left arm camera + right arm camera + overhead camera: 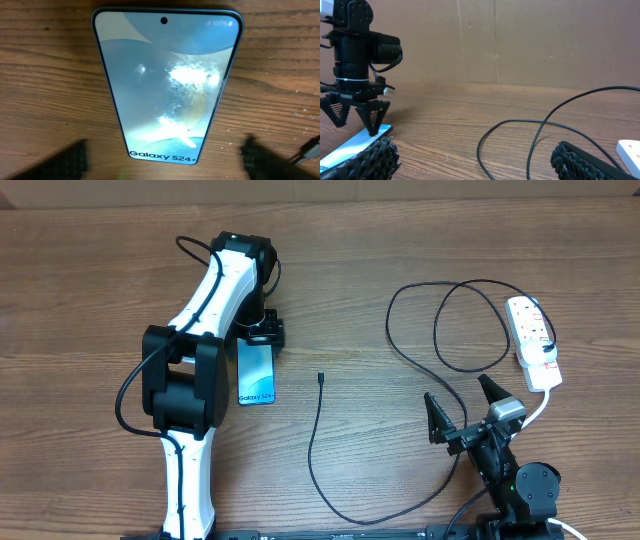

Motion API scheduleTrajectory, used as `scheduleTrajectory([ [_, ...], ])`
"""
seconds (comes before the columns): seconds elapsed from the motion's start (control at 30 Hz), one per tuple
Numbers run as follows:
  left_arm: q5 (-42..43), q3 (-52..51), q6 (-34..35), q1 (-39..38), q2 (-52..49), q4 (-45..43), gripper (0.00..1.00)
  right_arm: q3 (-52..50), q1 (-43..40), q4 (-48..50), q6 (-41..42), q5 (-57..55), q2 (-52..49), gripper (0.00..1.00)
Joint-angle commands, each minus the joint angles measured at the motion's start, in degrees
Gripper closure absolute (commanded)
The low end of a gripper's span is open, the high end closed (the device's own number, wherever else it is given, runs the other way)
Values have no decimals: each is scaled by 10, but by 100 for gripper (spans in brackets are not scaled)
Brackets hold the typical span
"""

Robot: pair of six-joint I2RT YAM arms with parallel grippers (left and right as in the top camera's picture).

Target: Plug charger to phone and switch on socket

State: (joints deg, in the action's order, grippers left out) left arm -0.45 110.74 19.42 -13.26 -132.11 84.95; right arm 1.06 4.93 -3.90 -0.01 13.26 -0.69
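My left pincer hung close above the Galaxy phone, with its two fingers apart, one on each side, and not clamped on anything. The phone lay flat on the wooden desk, its lit screen facing up. The plug tip of the black charger cable lay free on the desk, near the phone but apart from it. The cable looped away toward the white power strip. My right pincer stood wide apart near that strip, holding nothing.

left gripper pointing down, jaws spread, right gripper raised, jaws spread wide
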Motion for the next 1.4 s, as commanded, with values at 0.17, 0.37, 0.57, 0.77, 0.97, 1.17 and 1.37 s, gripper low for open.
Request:
scheduleTrajectory([
  [0.17, 2, -33, -1, -1, 2, -23, 0, -6, 2, 3, 2, -1, 3, 0],
  [0.37, -21, -67, -2, -1, 2, -66, 0, -6, 2, 3, 2, -1, 3, 0],
  [0.57, -25, -90, -24, -4, 2, -97, 7, -6, 2, 3, 2, -1, 3, 0],
  [0.77, -25, -147, -49, -8, 2, -156, 10, -6, 2, 3, 2, -1, 3, 0],
  [0.97, -25, -184, -48, -8, 2, -186, 13, -6, 2, 3, 2, -1, 3, 0],
  [1.17, -1, -197, -46, -8, 2, -189, 15, -6, 2, 3, 2, -1, 3, 0],
  [1.37, 1, -221, -39, -8, 2, -206, 10, -6, 2, 3, 2, -1, 3, 0],
])
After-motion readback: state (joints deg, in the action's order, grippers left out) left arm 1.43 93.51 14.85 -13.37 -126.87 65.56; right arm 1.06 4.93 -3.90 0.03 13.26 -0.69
